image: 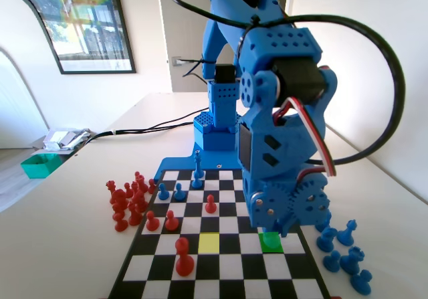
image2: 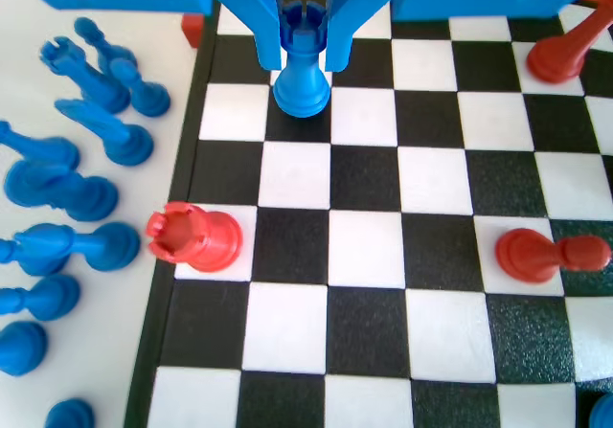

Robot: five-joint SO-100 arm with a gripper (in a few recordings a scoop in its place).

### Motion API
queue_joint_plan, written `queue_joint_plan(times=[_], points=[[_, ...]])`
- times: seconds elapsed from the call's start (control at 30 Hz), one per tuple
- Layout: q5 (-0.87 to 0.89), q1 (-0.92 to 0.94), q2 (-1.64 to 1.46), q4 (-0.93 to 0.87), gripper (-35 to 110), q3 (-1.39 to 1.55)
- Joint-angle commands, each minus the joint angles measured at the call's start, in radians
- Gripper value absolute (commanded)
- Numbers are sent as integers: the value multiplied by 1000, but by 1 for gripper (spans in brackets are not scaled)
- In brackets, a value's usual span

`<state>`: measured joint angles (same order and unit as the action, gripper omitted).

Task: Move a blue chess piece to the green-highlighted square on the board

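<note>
1. In the wrist view we saw the gripper (image2: 305,40) with its two jaws closed around the blue chess piece (image2: 302,69), pinching it at the notched head.
2. Its base looked set on, or just over, a black square of the board (image2: 366,246); we could not tell whether it touched.
3. A red rook (image2: 192,237) stood near the board's left edge in that view, and a red pawn (image2: 546,255) to the right, both well apart from the held piece.
4. In the fixed view the arm hung over the green-highlighted square (image: 270,241), partly hiding it.
5. We judged the step was placing: lower straight, centre the base on the square, then open the jaws without tilting the piece.
</note>
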<state>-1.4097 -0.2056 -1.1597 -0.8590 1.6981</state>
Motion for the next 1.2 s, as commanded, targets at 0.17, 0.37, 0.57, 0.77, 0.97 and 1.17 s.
queue_joint_plan(times=[0.17, 0.37, 0.57, 0.77, 0.97, 1.17], points=[[-15, -11, -28, 11, 2, -34], [-21, -6, -28, 20, 6, -31], [-48, -2, -28, 20, 10, -15], [-38, 8, -32, 44, 12, -14], [20, 9, -72, 20, 12, -66], [29, 3, -153, -107, 12, -137]])
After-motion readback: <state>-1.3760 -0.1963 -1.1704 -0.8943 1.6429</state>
